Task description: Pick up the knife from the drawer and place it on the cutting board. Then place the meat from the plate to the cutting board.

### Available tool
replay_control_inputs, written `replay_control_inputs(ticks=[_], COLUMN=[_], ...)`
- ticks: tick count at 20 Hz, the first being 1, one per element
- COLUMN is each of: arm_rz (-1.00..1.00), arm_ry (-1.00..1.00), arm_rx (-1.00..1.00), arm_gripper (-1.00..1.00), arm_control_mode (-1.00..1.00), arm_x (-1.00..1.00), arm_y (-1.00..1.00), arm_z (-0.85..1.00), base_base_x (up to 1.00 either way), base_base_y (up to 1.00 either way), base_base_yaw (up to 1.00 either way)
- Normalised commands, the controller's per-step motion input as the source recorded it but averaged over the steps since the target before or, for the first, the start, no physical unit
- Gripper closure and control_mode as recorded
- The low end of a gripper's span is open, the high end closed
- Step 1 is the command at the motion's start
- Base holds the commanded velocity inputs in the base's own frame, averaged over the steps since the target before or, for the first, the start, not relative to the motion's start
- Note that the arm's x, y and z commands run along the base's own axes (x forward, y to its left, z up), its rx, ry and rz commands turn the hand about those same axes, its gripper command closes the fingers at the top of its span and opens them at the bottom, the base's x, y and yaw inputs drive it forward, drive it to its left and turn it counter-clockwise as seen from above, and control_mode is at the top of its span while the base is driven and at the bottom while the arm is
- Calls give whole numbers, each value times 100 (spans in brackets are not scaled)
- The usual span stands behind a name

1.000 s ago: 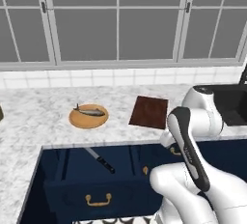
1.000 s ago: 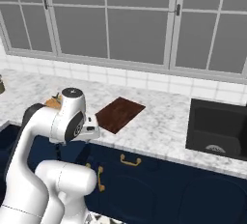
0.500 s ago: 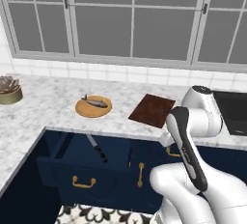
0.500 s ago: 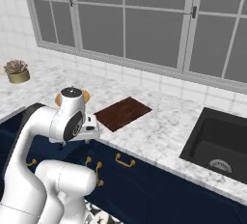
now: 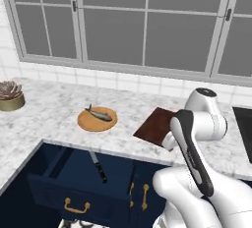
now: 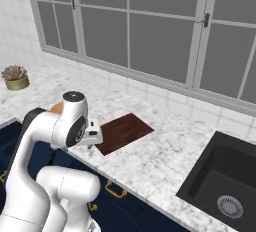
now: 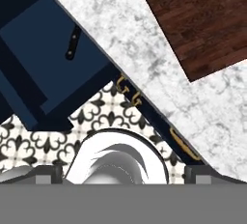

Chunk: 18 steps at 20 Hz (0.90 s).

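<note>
One knife (image 5: 98, 167) in drawer (image 5: 74, 185) | one meat (image 5: 99, 115) on plate (image 5: 97, 120) | one cutting board (image 5: 156, 126) | gripper (image 6: 90, 146) spread

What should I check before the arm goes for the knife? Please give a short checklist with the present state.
1. Drawer pulled open: ok.
2. Knife lying in the drawer, uncovered: ok.
3. Board on the counter, nothing on it: ok.
4. Fish on the plate, to wait for the second step: ok.
5. End effector open and holding nothing: ok.
6. End effector above the knife: not ok; it hangs over the counter edge near the board.
</note>
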Motion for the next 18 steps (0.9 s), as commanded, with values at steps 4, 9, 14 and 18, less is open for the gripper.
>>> replay_control_inputs(ticks=[4,9,14,18], arm_rz=[0,0,0,0], arm_ry=[0,0,0,0], arm_rx=[0,0,0,0], arm_gripper=[-100,-100,-100,-100], arm_control_mode=[100,100,100,100], arm_x=[0,0,0,0], arm_y=[0,0,0,0], arm_z=[0,0,0,0], base_base_x=[39,21,44,63], base_base_y=[3,25,2,1], base_base_yaw=[22,29,29,26])
